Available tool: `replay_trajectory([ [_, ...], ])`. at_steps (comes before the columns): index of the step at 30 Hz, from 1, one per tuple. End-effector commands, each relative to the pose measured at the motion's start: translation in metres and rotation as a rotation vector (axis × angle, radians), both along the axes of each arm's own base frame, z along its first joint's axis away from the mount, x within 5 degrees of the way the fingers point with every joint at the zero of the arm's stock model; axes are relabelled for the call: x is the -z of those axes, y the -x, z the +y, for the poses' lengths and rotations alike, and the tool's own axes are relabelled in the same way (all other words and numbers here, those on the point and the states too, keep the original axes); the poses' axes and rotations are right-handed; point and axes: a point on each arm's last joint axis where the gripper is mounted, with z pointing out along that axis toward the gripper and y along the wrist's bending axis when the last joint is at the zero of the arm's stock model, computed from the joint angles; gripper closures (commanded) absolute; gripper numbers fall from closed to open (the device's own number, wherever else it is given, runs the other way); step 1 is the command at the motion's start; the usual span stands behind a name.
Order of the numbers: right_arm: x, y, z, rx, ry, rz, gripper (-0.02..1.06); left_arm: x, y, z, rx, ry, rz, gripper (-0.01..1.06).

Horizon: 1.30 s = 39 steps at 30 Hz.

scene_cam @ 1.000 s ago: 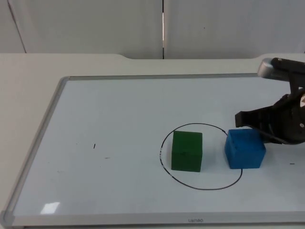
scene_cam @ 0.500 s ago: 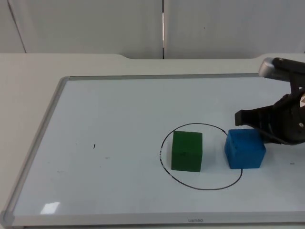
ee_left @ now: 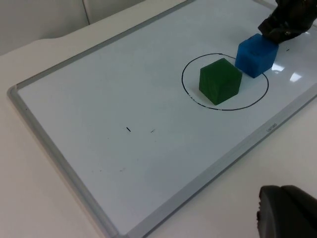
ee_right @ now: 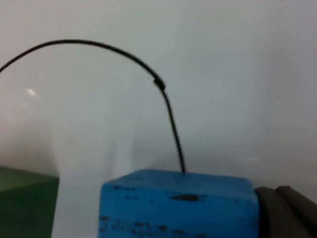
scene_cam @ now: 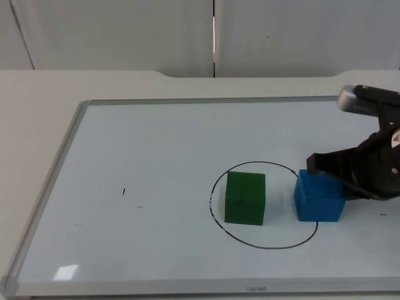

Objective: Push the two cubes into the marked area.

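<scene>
A green cube point(scene_cam: 245, 198) stands inside the black circle point(scene_cam: 265, 245) drawn on the whiteboard; the left wrist view shows this cube point(ee_left: 220, 81) too. The blue cube point(scene_cam: 319, 197) straddles the circle's right-hand line, partly inside it. My right gripper point(scene_cam: 319, 165) presses against the blue cube's far right top edge. In the right wrist view the blue cube point(ee_right: 178, 206) is close up, with the right gripper point(ee_right: 282, 213) beside it and the circle line point(ee_right: 171, 124) running beyond it. My left gripper point(ee_left: 287, 210) waits off the board, near its front edge.
The whiteboard's grey frame point(scene_cam: 62, 162) borders the work surface, with bare board left of the circle. A small black mark point(scene_cam: 124, 191) sits at the board's left. White table surrounds the board, and the grey partition wall point(scene_cam: 125, 31) rises behind.
My right gripper has dropped lower and come closer against the blue cube. The blue cube has shifted very slightly left. The green cube has not moved.
</scene>
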Motion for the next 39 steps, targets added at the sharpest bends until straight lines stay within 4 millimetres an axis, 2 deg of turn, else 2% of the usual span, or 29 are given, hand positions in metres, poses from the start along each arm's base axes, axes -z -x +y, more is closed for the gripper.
replay_trajectory([
  [1, -0.002, 0.002, 0.009, -0.018, -0.008, -0.003, 1.04, 0.001, 0.000, 0.000, -0.001, 0.004, 0.000, 1.05],
  [6, -0.003, 0.004, 0.018, -0.035, -0.022, -0.025, 1.04, 0.001, 0.000, 0.000, -0.001, 0.004, 0.000, 1.05],
  [26, -0.003, 0.005, 0.018, -0.031, -0.024, -0.018, 1.04, 0.001, 0.000, 0.000, -0.001, 0.004, 0.000, 1.05],
  [33, -0.005, 0.011, 0.036, -0.086, -0.041, -0.060, 1.04, 0.001, 0.000, 0.000, -0.001, 0.004, 0.000, 1.05],
  [39, -0.005, 0.010, 0.037, -0.073, -0.049, -0.059, 1.04, 0.001, 0.000, 0.000, -0.001, 0.004, 0.000, 1.05],
])
